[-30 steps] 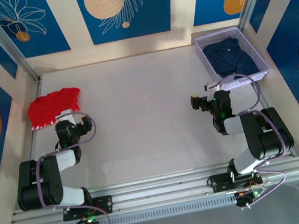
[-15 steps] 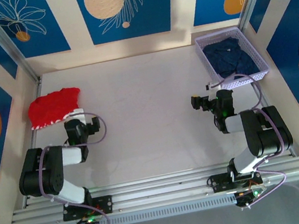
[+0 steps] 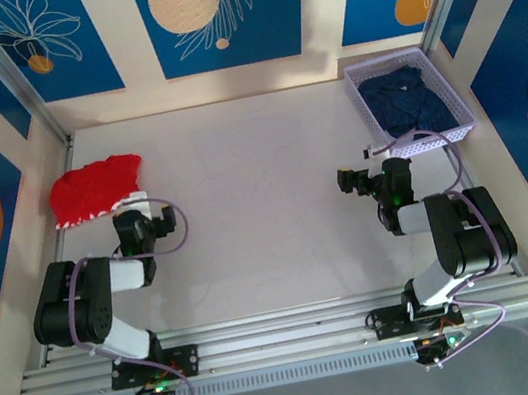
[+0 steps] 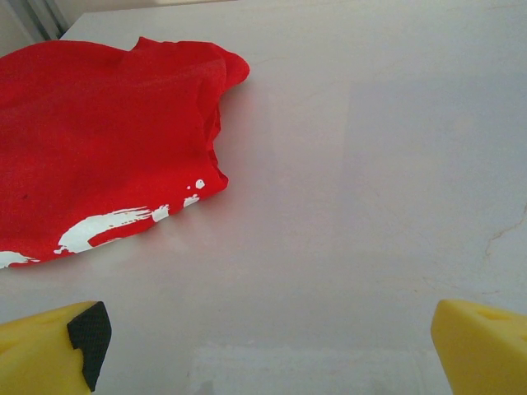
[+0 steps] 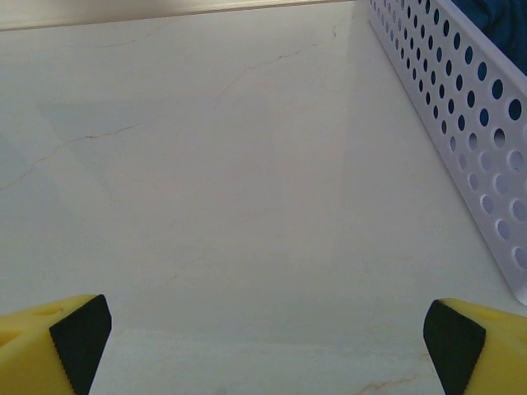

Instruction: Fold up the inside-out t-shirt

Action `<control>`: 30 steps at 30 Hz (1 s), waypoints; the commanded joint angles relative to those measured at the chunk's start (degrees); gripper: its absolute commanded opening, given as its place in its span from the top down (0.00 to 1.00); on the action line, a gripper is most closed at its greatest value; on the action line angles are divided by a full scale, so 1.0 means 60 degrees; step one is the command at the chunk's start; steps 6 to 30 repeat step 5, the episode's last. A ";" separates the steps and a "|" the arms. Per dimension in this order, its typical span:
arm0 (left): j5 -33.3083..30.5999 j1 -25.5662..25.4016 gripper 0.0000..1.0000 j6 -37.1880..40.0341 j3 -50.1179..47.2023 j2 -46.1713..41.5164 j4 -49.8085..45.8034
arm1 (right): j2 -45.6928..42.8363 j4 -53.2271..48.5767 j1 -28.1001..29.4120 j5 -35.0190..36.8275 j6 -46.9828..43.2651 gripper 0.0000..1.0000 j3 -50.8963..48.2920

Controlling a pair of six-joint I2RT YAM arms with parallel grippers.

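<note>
Now, both tools gape wide, empty.
I'd reach my left gripper [image 4: 268,352] to the red t-shirt [image 4: 99,140] by the table's [image 4: 370,164] left edge, pinching its near hem; right gripper [image 5: 268,346] waits.

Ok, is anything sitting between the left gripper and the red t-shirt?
Nothing visible. The left gripper, jaws open, faces the t-shirt, which lies ahead and to its left. Between them is bare table.

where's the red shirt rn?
Top view: the shirt lies crumpled at the far-left edge of the table, just ahead and left of the open left gripper, untouched.
</note>
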 commanded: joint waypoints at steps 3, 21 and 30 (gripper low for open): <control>-0.0132 -0.0064 0.00 0.0213 0.0050 -0.0074 0.0396 | 0.0010 0.0130 -0.0034 -0.0115 0.0094 0.01 0.0211; -0.0125 -0.0064 0.00 0.0213 0.0050 -0.0074 0.0394 | 0.0009 0.0145 -0.0049 -0.0127 0.0097 0.01 0.0208; -0.0125 -0.0064 0.00 0.0213 0.0050 -0.0074 0.0394 | 0.0009 0.0145 -0.0049 -0.0127 0.0097 0.01 0.0208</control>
